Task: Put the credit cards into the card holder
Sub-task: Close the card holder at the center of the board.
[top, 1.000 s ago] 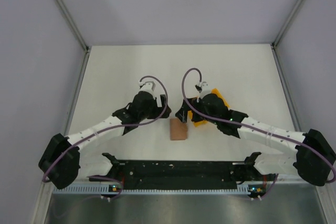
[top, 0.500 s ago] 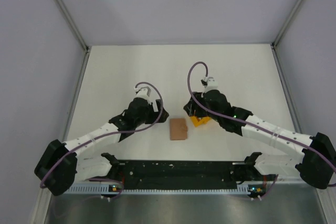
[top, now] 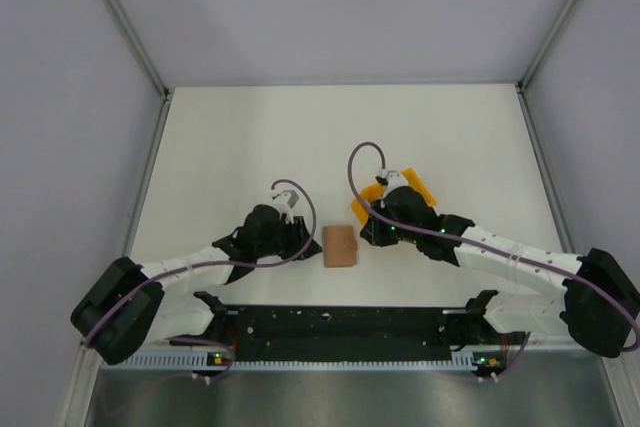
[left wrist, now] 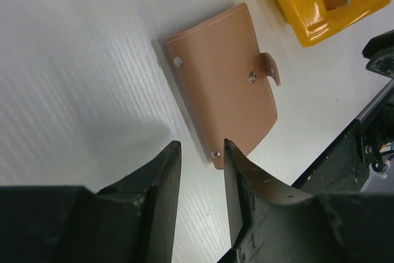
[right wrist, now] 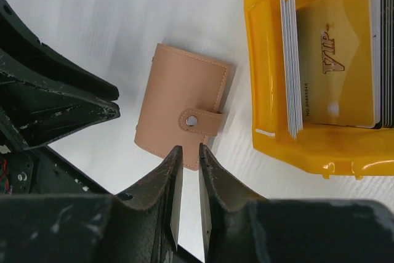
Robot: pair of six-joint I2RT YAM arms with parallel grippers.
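The card holder [top: 340, 246] is a tan leather wallet lying flat and snapped closed [left wrist: 221, 84] [right wrist: 181, 115]. The credit cards [right wrist: 335, 53] stand on edge in a yellow tray [right wrist: 308, 137]: a gold one faces me, with white and dark edges beside it. My left gripper [top: 303, 238] [left wrist: 201, 146] hovers at the holder's left side, its jaws partly open and nothing between them. At the holder's right edge, my right gripper [top: 366, 234] [right wrist: 190, 149] shows only a narrow gap, also with nothing in it.
The yellow tray [top: 413, 187] sits just right of the holder, partly under my right arm. A black frame [top: 340, 322] runs along the near table edge. Grey walls enclose the white table [top: 330, 137].
Both arms have come down and in toward the card holder. The right gripper has left the tray for the holder's right edge; the left now flanks its left side.
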